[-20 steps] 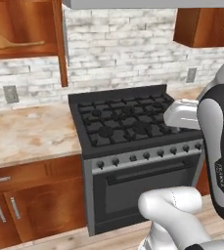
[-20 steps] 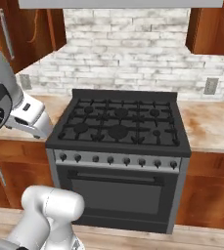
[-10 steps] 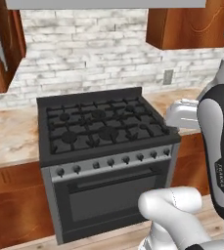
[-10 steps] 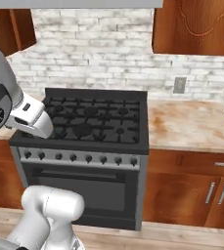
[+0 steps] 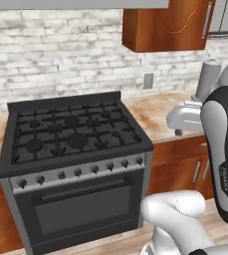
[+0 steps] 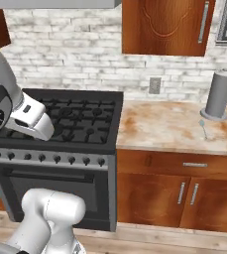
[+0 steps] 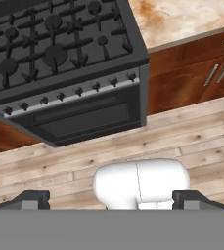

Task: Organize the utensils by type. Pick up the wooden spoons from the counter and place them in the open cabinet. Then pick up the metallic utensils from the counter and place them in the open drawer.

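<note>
My pincer [image 7: 111, 197] hangs wide open and empty above the floor before the stove [image 6: 60, 124]. A thin metal spoon [image 6: 203, 128] lies on the surface [image 6: 169, 126] beside a grey canister [image 6: 218, 94]; reaching carelessly could topple it.

A thin utensil [image 6: 203, 129], perhaps metal, lies too small to identify.

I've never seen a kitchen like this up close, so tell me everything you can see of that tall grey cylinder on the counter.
The grey cylinder is a smooth, matte, metal-looking canister standing upright on a slightly wider round base. It sits at the back of the marbled counter, close to the brick wall, right of the wall outlet and below the carved-door cabinet. A thin silvery utensil lies on the counter just in front of it. What it contains cannot be told.
</note>
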